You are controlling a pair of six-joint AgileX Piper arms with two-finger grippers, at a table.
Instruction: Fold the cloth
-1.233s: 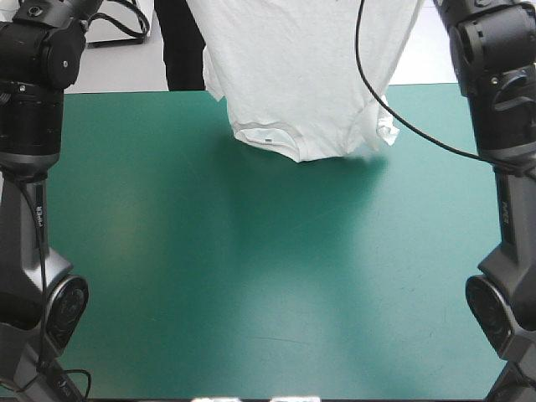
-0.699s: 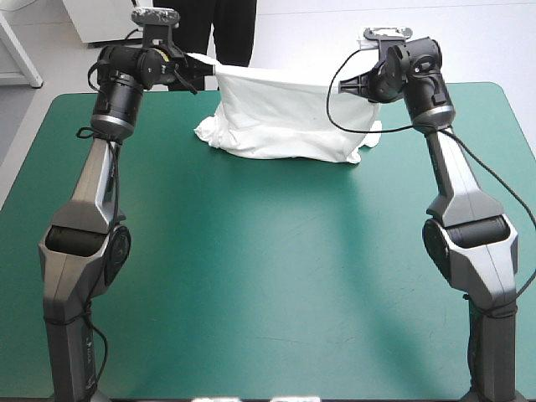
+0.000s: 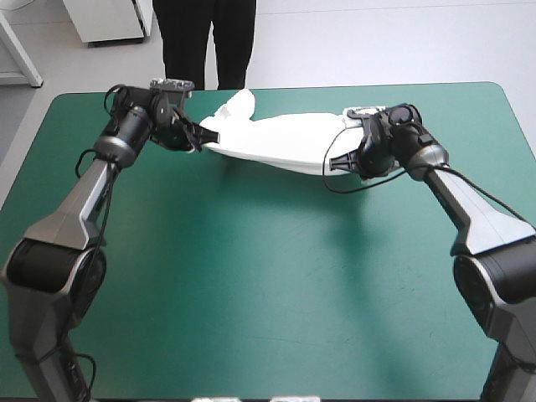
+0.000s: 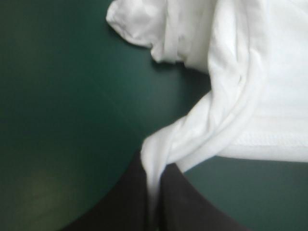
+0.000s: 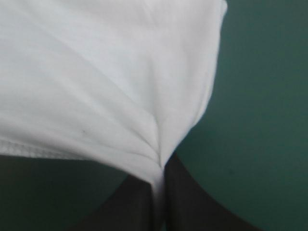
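Between left gripper [image 3: 198, 141] and right gripper [image 3: 350, 132], the T-shirt [image 3: 276, 144] hangs stretched over the teal-green cover [image 3: 268, 285] — each claw clamps an edge (all but shut on it); best lowered evenly, cloth taut.

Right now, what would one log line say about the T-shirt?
T-shirt: stretched out, far side of table | left fingers: shut on T-shirt | right fingers: shut on T-shirt
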